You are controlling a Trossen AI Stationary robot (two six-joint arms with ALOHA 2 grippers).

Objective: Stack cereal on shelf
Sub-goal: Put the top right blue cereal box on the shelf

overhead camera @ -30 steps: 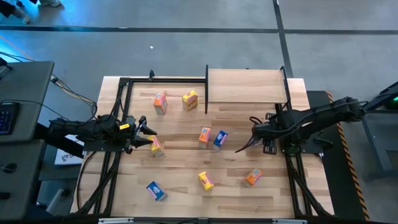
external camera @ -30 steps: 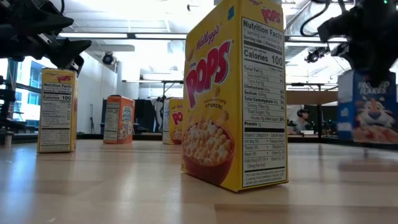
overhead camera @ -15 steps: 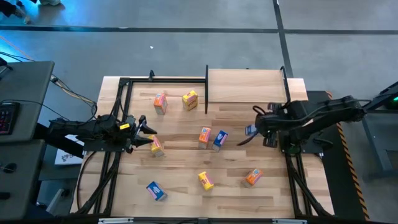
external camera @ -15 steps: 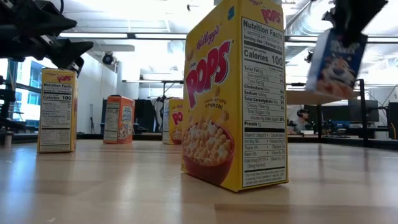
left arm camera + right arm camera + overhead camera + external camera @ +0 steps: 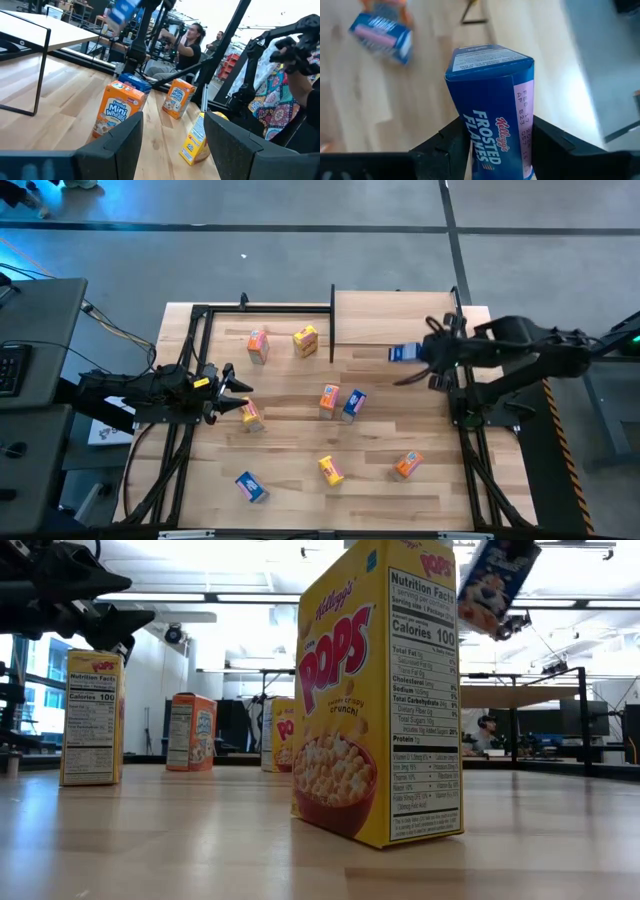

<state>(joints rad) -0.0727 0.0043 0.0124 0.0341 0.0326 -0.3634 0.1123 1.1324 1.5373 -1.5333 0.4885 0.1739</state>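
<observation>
My right gripper [image 5: 418,354] is shut on a blue cereal box [image 5: 492,95], in the air just in front of the shelf [image 5: 395,318], a light-wood board on black posts at the far right. The box shows high and tilted in the low view [image 5: 495,578]. My left gripper [image 5: 238,392] is open and empty over the table's left side, beside a yellow box [image 5: 250,416]. Its wrist view looks past an orange box [image 5: 117,107] standing on its base. Several more boxes stand on the table, among them a yellow one [image 5: 380,690]. My right gripper pinches the blue box between its two fingers [image 5: 547,145], on two opposite sides of the box's end nearer the wrist [image 5: 517,150]. The fingers come steeply down at a slant from the table's right, along the box. The box is lifted clear and tilted, its free end [image 5: 487,55] pointing away from the gripper.
Boxes stand scattered on the tabletop: orange [image 5: 258,345] and yellow [image 5: 305,340] at the far left of the shelf, orange [image 5: 329,399] and blue [image 5: 353,404] mid-table, blue [image 5: 250,486], yellow [image 5: 331,470] and orange [image 5: 407,465] near the front. People show beyond the table [image 5: 192,42].
My right gripper has risen from the table with the blue box and gone toward the far edge, up to the shelf's front. The box, which stood on the table, is now lifted clear and tipped over.
</observation>
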